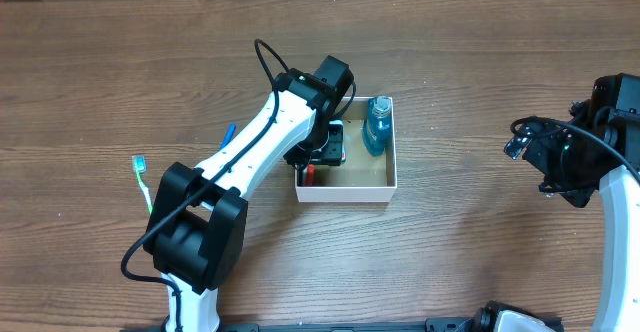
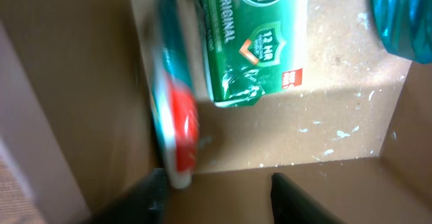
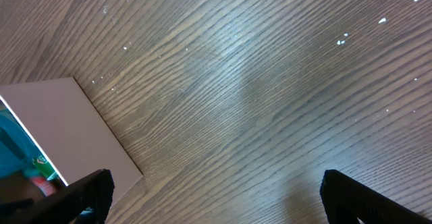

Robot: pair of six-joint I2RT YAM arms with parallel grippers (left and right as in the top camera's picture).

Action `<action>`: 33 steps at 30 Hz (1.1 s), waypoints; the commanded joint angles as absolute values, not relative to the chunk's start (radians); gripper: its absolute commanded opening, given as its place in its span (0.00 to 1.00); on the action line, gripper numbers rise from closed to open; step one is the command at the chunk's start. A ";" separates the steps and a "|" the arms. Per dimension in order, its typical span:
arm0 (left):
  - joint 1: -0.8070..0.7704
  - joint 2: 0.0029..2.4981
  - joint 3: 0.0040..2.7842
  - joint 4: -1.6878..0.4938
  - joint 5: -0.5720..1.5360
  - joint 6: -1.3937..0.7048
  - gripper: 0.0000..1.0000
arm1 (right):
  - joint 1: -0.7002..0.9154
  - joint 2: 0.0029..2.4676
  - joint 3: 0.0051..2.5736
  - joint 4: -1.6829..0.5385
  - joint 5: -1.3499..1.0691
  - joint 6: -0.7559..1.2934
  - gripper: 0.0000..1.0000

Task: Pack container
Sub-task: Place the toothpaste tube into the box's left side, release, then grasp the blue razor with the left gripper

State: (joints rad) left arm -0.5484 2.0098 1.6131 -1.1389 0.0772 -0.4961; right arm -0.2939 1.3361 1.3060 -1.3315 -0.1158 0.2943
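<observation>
Container (image 1: 345, 194) sits mid-worktop (image 1: 480, 262), upright, blue bottle (image 1: 377, 127) in its far right corner. Left gripper (image 1: 325, 147) is down inside the container's left half; fingers (image 2: 145, 197) apart, nothing between them. A blurred red-and-white tube (image 2: 177, 116) lies just beside one finger, with a green packet (image 2: 246, 42) flat on the floor. Right gripper (image 1: 520, 144) is well right of the container over bare worktop, fingers (image 3: 91, 190) wide apart, empty. Toothbrush (image 1: 142, 177) lies on the worktop at left.

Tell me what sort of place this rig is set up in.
Probably a robot test bench rather than a home: a wood-grain table, the left arm and right arm, and staged toiletries, a bottle in the container and a toothbrush on the table.
</observation>
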 commanded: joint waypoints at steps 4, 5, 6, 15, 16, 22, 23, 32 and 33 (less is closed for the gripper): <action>-0.526 1.951 2.056 -1.403 -0.136 -0.440 0.71 | -0.297 1.314 1.301 -1.326 -0.122 0.287 1.00; -0.493 1.922 2.080 -1.431 -0.157 -0.431 0.74 | -0.297 1.314 1.301 -1.325 -0.122 0.287 1.00; -0.432 1.888 2.079 -1.463 -0.167 -0.411 0.74 | -0.297 1.314 1.301 -1.325 -0.122 0.287 1.00; -0.049 1.877 1.604 -1.237 -0.044 -0.120 0.76 | -0.297 1.314 1.301 -1.325 -0.125 0.287 1.00; -0.039 1.877 1.542 -1.187 -0.044 -0.068 0.76 | -0.297 1.314 1.301 -1.325 -0.126 0.287 1.00; -0.040 1.878 1.338 -0.962 -0.042 0.031 0.82 | -0.297 1.314 1.301 -1.326 -0.126 0.287 1.00; -0.040 1.880 1.325 -0.941 -0.039 0.031 0.82 | -0.297 1.314 1.301 -1.327 -0.126 0.287 1.00; -0.040 2.002 1.317 -0.907 -0.025 0.048 0.80 | -0.297 1.314 1.301 -1.330 -0.125 0.287 1.00; -0.040 2.002 1.317 -0.907 -0.025 0.047 0.80 | -0.297 1.314 1.301 -1.330 -0.125 0.287 1.00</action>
